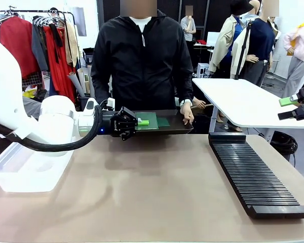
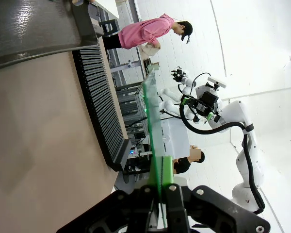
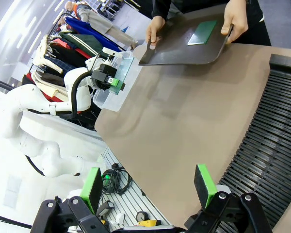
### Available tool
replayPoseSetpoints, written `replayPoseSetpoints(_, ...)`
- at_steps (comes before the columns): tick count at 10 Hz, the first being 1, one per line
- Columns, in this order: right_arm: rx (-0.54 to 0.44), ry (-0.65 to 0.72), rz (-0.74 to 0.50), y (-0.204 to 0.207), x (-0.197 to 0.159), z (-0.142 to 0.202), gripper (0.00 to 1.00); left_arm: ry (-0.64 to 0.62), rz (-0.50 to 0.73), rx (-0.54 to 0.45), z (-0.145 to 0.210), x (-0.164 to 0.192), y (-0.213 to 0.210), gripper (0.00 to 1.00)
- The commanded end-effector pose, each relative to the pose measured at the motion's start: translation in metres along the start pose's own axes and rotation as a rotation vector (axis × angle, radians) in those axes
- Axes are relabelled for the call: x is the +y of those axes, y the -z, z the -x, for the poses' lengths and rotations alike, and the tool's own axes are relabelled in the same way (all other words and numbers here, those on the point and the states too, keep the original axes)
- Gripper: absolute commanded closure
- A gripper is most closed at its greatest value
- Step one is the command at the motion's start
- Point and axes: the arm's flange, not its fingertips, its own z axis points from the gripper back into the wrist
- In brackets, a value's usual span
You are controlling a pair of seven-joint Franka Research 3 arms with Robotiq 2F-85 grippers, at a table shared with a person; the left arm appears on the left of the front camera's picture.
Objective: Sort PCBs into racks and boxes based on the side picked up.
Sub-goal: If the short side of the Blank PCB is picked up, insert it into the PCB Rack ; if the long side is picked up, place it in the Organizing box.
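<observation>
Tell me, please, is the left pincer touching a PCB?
Touching. The left wrist view shows the left pincer shut on one edge of a green PCB, seen edge-on.

Two circuit boards: one circuit board between the fingers of the left pincer, the other circuit board lying flat on the tray. One black tray. One long black slotted rack. One clear plastic tub. One brown desk. Two white robot arms, the left arm and the right arm, so two pincers, counting the right pincer. One person at the far side, with two hands on the tray: one hand, the other hand.
</observation>
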Motion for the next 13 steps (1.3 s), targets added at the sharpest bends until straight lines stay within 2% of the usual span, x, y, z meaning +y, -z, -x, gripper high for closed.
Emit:
replayPoseSetpoints(1,0.001,0.003,0.002,-0.001,0.002,0.000,0.00,0.000,0.009,0.004,0.000,-0.001,0.001,1.00)
replayPoseSetpoints(5,0.001,0.003,0.002,-0.001,0.002,0.000,0.00,0.007,-0.006,0.003,-0.002,-0.001,-0.004,1.00)
replayPoseSetpoints(7,0.001,0.003,0.002,-0.001,0.002,0.000,0.00,0.029,-0.039,-0.018,-0.023,-0.025,-0.034,1.00)
replayPoseSetpoints(9,0.001,0.003,0.002,-0.001,0.002,0.000,0.00,0.031,-0.058,0.006,-0.038,-0.054,-0.064,1.00)
replayPoseSetpoints(11,0.001,0.003,0.002,-0.001,0.002,0.000,0.00,0.011,-0.141,0.074,-0.048,-0.072,-0.089,1.00)
replayPoseSetpoints(13,0.001,0.003,0.002,-0.001,0.002,0.000,0.00,-0.007,-0.292,0.142,-0.063,-0.096,-0.124,1.00)
